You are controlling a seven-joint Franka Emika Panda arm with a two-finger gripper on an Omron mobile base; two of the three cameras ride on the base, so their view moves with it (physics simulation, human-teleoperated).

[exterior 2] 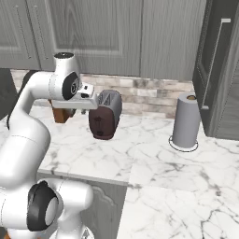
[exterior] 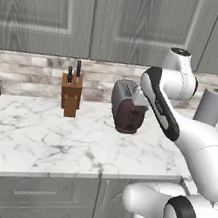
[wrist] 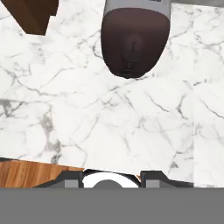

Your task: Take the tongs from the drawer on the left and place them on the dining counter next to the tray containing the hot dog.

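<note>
- two base views are taken up by a white marble counter point(exterior: 49, 141) with grey veins, backed by a brick-pattern wall strip and grey upper cabinets point(exterior: 47, 9).
- a brown wooden knife block point(exterior: 70, 95) with dark handles is seen standing near the back edge of the counter, toward its left end.
- a toaster point(exterior: 127, 106) with a dark maroon end face and silvery top is set just right of the knife block, apart from it, also toward the back edge.
- a grey paper towel roll point(exterior 2: 186, 120) is seen upright near the right end of the counter, close to the back corner and beside a tall dark grey cabinet point(exterior 2: 219, 70) with a silver bar handle.
- one grey drawer point(exterior: 35, 192) with a thin horizontal silver handle is seen closed below the front edge of the counter, at its left; a second drawer front lies beneath it.
- the tongs, if inside, are hidden; their place cannot be told.
- the white arm is raised over the counter, and the end effector point(exterior 2: 88, 103) is held above the surface, in front of the toaster and not touching it.
- in the hand view the marble is looked down upon, with the toaster's maroon face point(wrist: 134, 43) at the top and a corner of the knife block point(wrist: 35, 15) at the upper left.
- whether the end effector is open or closed cannot be told; nothing is seen held in it.
</note>
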